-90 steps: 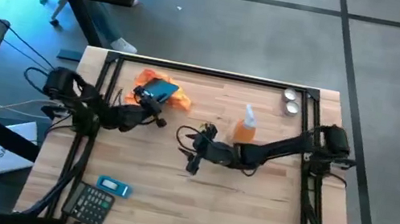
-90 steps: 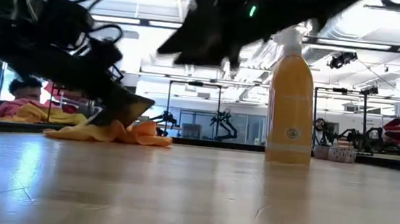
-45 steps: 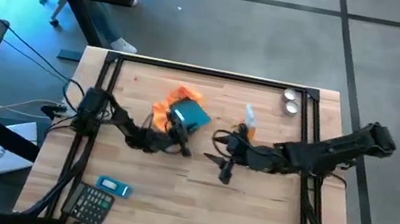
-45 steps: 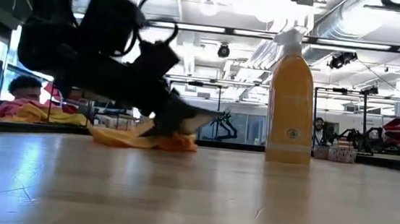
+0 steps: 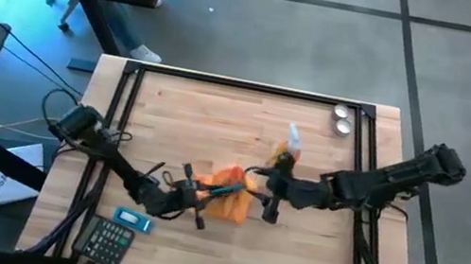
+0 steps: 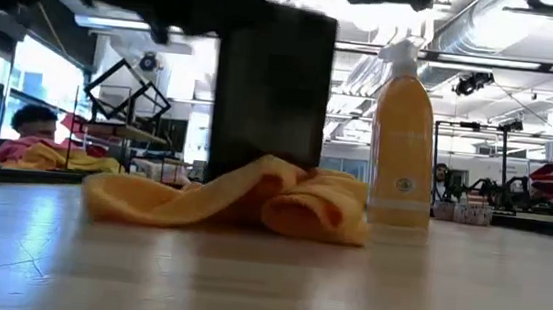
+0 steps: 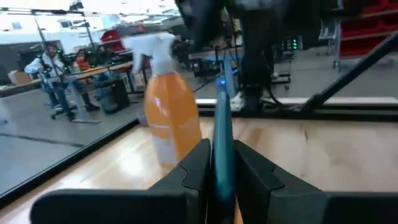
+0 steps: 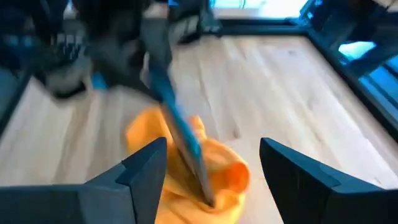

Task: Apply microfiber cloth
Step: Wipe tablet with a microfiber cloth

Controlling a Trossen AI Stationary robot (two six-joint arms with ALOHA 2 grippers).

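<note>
Two dark arms meet near the middle of the wooden table (image 5: 311,250). The left gripper (image 7: 221,163) has its jaws clamped on the edge of a thin, flat tablet (image 7: 222,149), held upright. Under it the microfiber cloth (image 5: 230,198), soft, orange and crumpled into folds, lies on the table just beside the orange spray bottle (image 6: 404,136). The right gripper (image 8: 208,163) faces the cloth with its jaws wide apart. From table height both grippers are blurred or cut off. Only the overhead view shows the calculator (image 5: 105,242) near the front edge.
</note>
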